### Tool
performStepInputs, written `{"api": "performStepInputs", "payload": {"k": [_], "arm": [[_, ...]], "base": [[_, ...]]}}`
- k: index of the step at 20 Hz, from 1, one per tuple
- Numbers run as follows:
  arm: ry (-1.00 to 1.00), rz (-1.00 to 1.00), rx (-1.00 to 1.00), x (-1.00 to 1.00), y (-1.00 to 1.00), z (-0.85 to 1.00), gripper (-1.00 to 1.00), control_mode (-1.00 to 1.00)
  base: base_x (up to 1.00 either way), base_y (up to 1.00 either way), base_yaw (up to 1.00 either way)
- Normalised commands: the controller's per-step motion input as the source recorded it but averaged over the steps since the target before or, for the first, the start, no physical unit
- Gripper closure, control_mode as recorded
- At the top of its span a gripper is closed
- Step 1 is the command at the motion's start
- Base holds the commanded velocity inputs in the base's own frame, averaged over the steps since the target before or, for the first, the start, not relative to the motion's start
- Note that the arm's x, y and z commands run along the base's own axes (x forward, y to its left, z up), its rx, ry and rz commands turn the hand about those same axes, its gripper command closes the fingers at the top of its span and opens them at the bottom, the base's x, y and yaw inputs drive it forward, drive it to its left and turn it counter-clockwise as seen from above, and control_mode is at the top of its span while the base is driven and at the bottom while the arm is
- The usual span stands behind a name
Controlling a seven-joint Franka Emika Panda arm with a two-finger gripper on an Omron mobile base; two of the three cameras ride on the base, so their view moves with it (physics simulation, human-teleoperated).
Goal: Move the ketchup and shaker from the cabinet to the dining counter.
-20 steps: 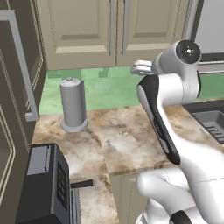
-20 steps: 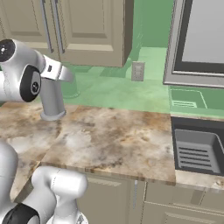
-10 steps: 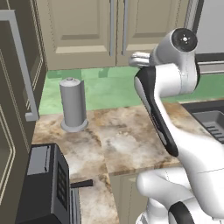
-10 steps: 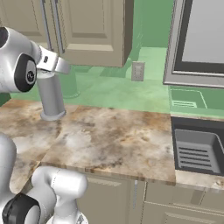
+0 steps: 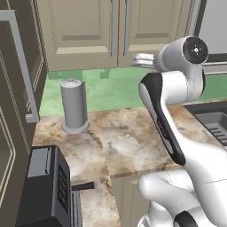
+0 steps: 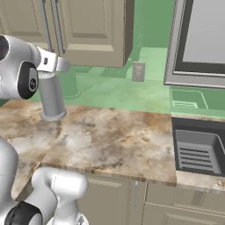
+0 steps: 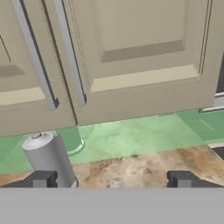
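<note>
The cabinet (image 7: 131, 57) is standing closed above the worktop (image 5: 119, 142), hiding its contents. The hand (image 7: 111, 179), fingers spread and empty, is pointing at its doors, having risen higher than before.

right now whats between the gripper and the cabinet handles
Nothing: in the hand view the open gripper faces the shut cabinet handles across bare air.

A tall grey cylinder on a round base (image 5: 73, 106) stands on the narrow mottled marble worktop (image 5: 119, 142), near a black coffee machine and dark sink (image 6: 197, 151).
</note>
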Motion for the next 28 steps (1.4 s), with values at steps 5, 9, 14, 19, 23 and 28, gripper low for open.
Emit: {"api": "performStepInputs", "payload": {"k": [5, 9, 14, 19, 23, 28], "arm": [[-0.11, 0.08, -0.07, 0.01, 0.31, 0.29, -1.0, -1.0], [-0.11, 0.02, -0.09, 0.04, 0.28, 0.35, -1.0, -1.0], [-0.14, 0.0, -0.07, 0.01, 0.05, 0.19, -1.0, -1.0], [-0.12, 0.0, -0.05, 0.13, 0.05, 0.02, -1.0, -1.0], [-0.14, 0.0, 0.0, 0.29, 0.0, 0.0, -1.0, -1.0], [-0.11, 0.0, 0.0, 0.33, 0.02, 0.0, -1.0, -1.0]], "base": [[0.0, 0.0, 0.0], [0.0, 0.0, 0.0], [0.0, 0.0, 0.0], [0.0, 0.0, 0.0], [0.0, 0.0, 0.0], [0.0, 0.0, 0.0]]}}
